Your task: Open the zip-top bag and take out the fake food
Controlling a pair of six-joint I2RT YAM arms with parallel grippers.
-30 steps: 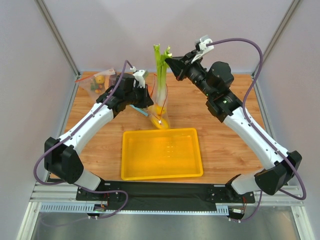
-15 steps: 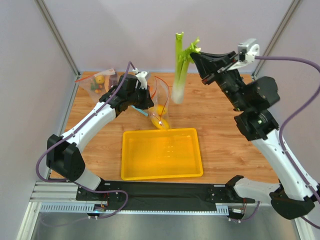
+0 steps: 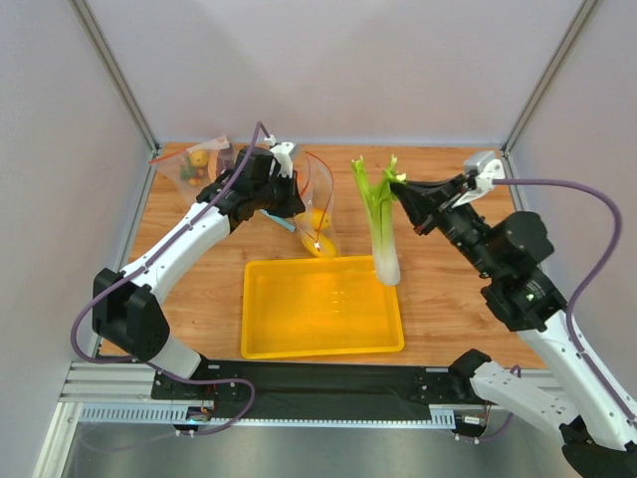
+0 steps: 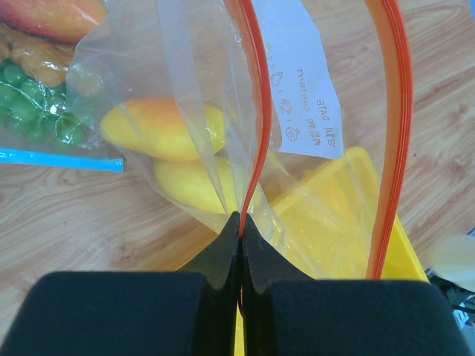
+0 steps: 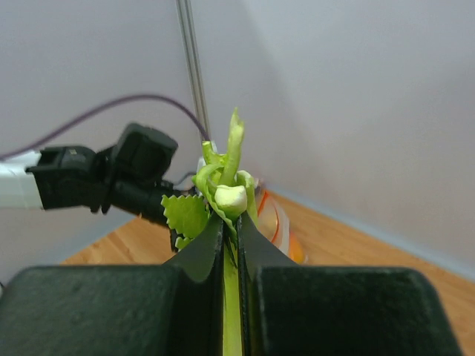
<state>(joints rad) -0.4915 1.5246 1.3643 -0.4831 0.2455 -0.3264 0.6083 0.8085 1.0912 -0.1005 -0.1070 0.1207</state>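
Note:
The zip-top bag point(image 3: 317, 199) stands open behind the yellow tray point(image 3: 323, 344), its red-orange strip point(image 4: 256, 111) spread wide. My left gripper point(image 3: 296, 206) is shut on the near side of that strip, as the left wrist view point(image 4: 241, 216) shows. An orange fruit point(image 4: 159, 127) and a yellow fruit point(image 4: 194, 185) lie inside the bag. My right gripper point(image 3: 403, 192) is shut on the leafy top of the celery stalk point(image 3: 381, 224), which hangs upright outside the bag, its white base over the tray's far right corner. The right wrist view shows the stalk point(image 5: 230, 194) pinched between the fingers point(image 5: 230, 222).
A bag with a blue zip strip point(image 4: 59, 157) holding green pieces lies left of the open bag. Small clear bags of fake food point(image 3: 194, 164) sit at the back left corner. Grey walls and frame posts enclose the wooden table point(image 3: 448, 259).
My right arm has lifted the celery clear of the bag, then swung it right and down to the tray's far right corner. The left gripper has kept its hold on the bag.

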